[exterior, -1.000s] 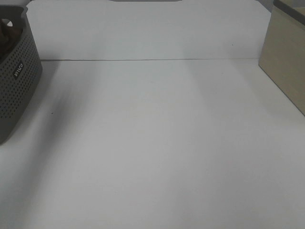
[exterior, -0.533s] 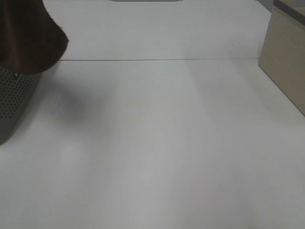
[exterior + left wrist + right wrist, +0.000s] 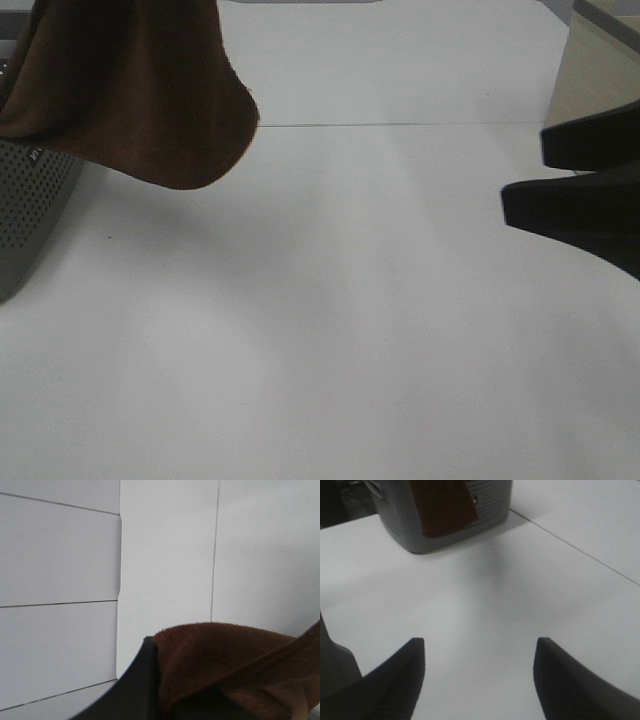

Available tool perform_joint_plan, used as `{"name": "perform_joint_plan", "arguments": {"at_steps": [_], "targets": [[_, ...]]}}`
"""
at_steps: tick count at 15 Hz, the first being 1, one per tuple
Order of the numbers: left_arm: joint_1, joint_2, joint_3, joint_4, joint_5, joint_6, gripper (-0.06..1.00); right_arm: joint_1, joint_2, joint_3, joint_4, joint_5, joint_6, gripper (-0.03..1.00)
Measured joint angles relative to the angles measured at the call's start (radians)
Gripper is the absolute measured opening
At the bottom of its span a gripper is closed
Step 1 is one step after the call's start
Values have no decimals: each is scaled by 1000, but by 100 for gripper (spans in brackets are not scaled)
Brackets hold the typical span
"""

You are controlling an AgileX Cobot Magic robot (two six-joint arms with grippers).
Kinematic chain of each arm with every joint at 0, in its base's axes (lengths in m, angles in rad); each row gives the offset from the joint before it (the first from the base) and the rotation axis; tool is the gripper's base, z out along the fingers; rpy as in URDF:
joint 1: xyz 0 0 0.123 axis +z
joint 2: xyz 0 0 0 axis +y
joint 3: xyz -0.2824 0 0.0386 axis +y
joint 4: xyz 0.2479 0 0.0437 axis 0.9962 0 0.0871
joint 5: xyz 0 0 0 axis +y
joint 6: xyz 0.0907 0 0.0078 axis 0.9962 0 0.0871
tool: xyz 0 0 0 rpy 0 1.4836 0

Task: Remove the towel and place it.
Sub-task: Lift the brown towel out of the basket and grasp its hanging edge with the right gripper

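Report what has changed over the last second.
The left gripper, shut on the towel, has lifted it out of the grey basket. The towel now hangs above the basket and reaches further right in the high view. The right gripper has come in from the right, open and empty. The basket, table and beige box stayed put.

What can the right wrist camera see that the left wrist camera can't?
Only the right wrist camera shows the grey basket and the right fingers, spread apart with nothing between them. Only the left wrist camera shows the dark left finger up close, with white wall panels behind it. Both show the brown towel. The right wrist camera sees it far off, hanging in front of the basket. The left wrist camera sees it bunched right against the finger.
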Motion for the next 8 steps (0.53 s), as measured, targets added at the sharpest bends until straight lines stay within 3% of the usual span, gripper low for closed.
{"name": "perform_joint_plan", "arguments": {"at_steps": [2,3,8], "targets": [[-26,0,0,0,0,54,0,0,170,-59,182,91,-195,62],[-27,0,0,-11,-1,75,0,0,223,-90,222,122,-256,62],[-27,4,0,-37,-73,109,0,20,476,-262,295,296,-339,68]]}}
